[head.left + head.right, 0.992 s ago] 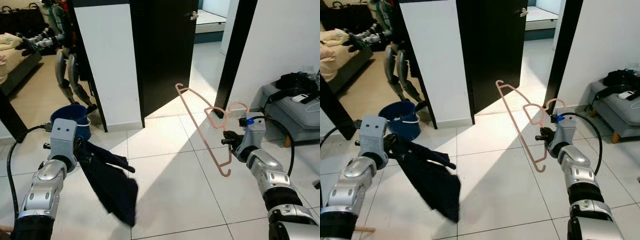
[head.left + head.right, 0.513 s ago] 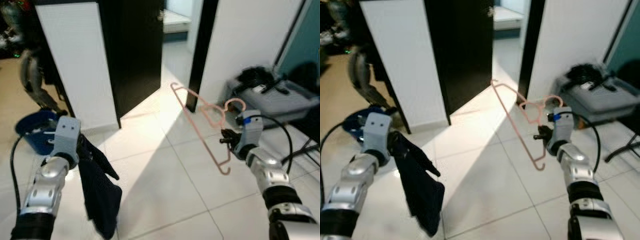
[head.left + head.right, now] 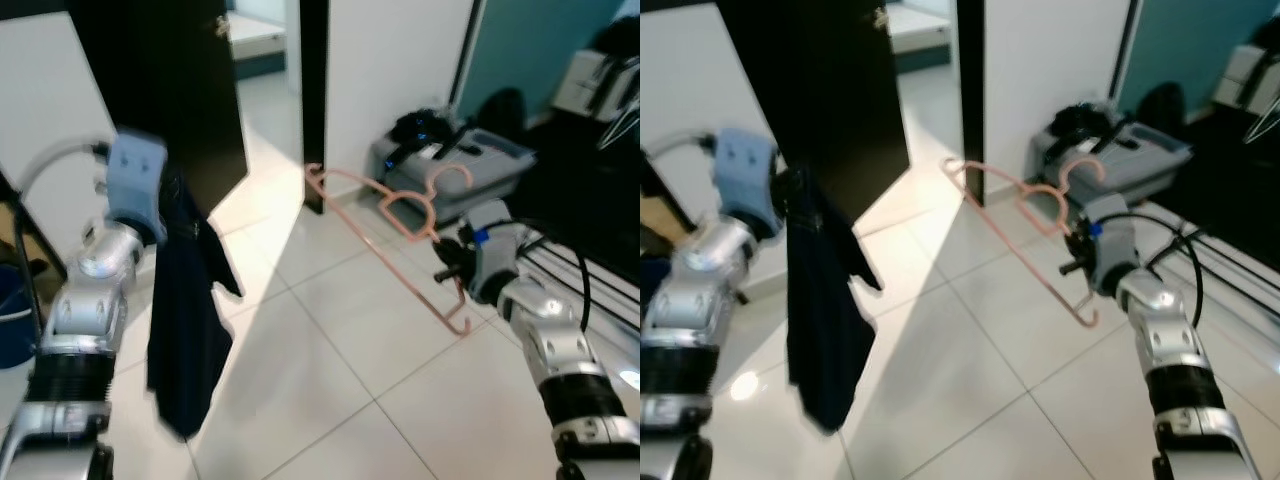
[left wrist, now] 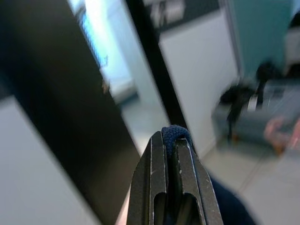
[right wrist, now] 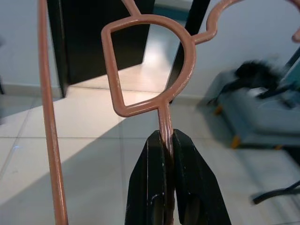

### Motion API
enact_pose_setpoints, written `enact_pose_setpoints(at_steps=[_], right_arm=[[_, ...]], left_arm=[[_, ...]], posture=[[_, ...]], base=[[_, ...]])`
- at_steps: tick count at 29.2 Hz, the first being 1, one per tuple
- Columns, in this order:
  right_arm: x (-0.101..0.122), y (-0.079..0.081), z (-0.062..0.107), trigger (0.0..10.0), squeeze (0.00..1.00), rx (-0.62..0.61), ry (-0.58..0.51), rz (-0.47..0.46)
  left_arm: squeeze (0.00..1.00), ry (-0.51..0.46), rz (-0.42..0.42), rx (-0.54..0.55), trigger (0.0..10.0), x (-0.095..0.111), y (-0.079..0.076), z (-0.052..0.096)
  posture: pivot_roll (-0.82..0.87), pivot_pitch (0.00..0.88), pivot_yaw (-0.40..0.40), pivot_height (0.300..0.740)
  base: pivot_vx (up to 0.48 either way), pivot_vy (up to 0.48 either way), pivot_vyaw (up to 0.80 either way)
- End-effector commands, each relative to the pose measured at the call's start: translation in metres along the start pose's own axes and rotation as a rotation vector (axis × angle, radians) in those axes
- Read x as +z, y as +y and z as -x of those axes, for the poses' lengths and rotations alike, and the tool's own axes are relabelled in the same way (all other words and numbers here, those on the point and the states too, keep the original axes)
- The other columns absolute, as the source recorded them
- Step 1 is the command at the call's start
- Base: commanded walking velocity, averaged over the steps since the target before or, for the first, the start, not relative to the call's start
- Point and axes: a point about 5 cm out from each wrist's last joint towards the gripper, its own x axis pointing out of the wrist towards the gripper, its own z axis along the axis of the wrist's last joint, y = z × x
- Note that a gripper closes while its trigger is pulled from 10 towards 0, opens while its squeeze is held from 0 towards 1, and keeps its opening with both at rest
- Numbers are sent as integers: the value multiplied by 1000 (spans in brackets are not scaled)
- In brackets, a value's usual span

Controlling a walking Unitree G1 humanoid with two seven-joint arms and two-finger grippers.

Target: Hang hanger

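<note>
Now we should keep the right claw (image 5: pixel 168 174) clamped on the pink hanger (image 3: pixel 400 222) at 3 o'clock and the left claw (image 4: pixel 170 154) pinching the dark garment (image 3: pixel 185 310), probably carrying both level toward a rail.

Head stereo downward; wrist views fingerward

Head views: motion-blurred throughout | dark garment (image 3: pixel 185 330): fabric detail lost to blur | grey sofa (image 3: pixel 470 165): dark items on it unidentifiable | pink hanger (image 5: pixel 154 70): hook and lower bar cut by frame edges in right wrist view | blue bucket (image 3: pixel 12 320): cut off at frame edge
</note>
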Motion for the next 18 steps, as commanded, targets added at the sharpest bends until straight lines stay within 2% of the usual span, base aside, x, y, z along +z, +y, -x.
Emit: enact_pose_setpoints(at_steps=[1,3,4,6,7,9,10,12,13,14,15,17,18], right_arm=[[3,18,-3,10000,0,80,-6,43],[3,18,-3,10000,0,80,-6,43],[7,26,-4,10000,0,116,-21,55],[7,26,-4,10000,0,116,-21,55],[12,35,-5,10000,0,152,-41,59],[12,35,-5,10000,0,152,-41,59],[18,44,-7,10000,0,181,-66,78],[18,44,-7,10000,0,181,-66,78],[22,50,-7,10000,0,196,-84,102],[22,50,-7,10000,0,196,-84,102],[26,48,-6,10000,0,186,-88,147],[26,48,-6,10000,0,186,-88,147],[29,43,-5,10000,0,164,-84,196]], left_arm=[[0,-4,-16,19,10000,2,9,0],[0,-4,-16,19,10000,2,9,0],[0,-19,-27,31,10000,7,11,-3],[0,-19,-27,31,10000,7,11,-3],[0,-28,-37,40,10000,10,12,-5],[0,-28,-37,40,10000,10,12,-5],[0,-35,-40,45,10000,13,12,-7],[0,-35,-40,45,10000,13,12,-7],[0,-40,-37,42,10000,14,10,-8],[0,-40,-37,42,10000,14,10,-8],[0,-41,-31,29,10000,15,6,-9],[0,-41,-31,29,10000,15,6,-9],[0,-28,-22,13,10000,14,1,-8]], posture=[[-54,0,55,740],[-54,0,55,740],[-55,0,58,740],[-55,0,58,740],[-55,0,58,740],[-55,0,58,740],[-57,0,68,740],[-57,0,68,740],[-56,0,68,740],[-56,0,68,740],[-57,0,68,740],[-57,0,68,740],[-57,0,68,740]], base=[[0,0,-800],[0,0,-800],[0,0,-800],[0,0,-800],[0,0,-800],[0,0,-800],[0,0,0],[0,0,0],[0,0,0],[0,0,0],[0,0,0],[0,0,0],[0,0,0]])
